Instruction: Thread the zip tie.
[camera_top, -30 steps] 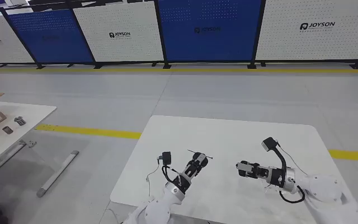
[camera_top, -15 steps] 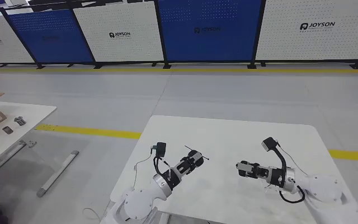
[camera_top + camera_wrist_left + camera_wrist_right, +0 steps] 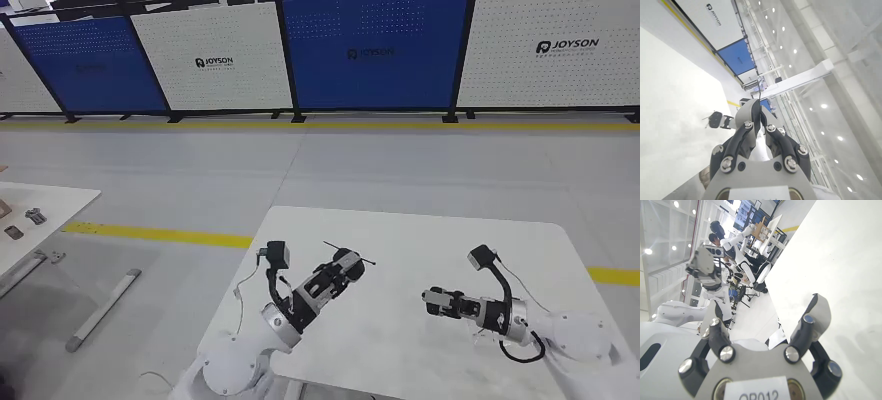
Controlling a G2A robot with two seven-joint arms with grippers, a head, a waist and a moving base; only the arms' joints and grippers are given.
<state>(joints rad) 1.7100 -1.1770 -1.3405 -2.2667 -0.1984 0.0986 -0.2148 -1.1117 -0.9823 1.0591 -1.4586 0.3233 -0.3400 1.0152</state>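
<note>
Left gripper [image 3: 759, 111] clenched on black zip tie [image 3: 758, 91], above table [image 3: 420, 230] near-left. The tie's tail juts past the fingertips, probably presented for threading. Right gripper [image 3: 766, 306] released, well apart rightward.

The zip tie [image 3: 759, 91] is a thin, straight black strip. It is pinched between the pads of the left gripper [image 3: 759, 110], over the left part of the white table [image 3: 420, 230]. One long end sticks out past the fingertips.
</note>
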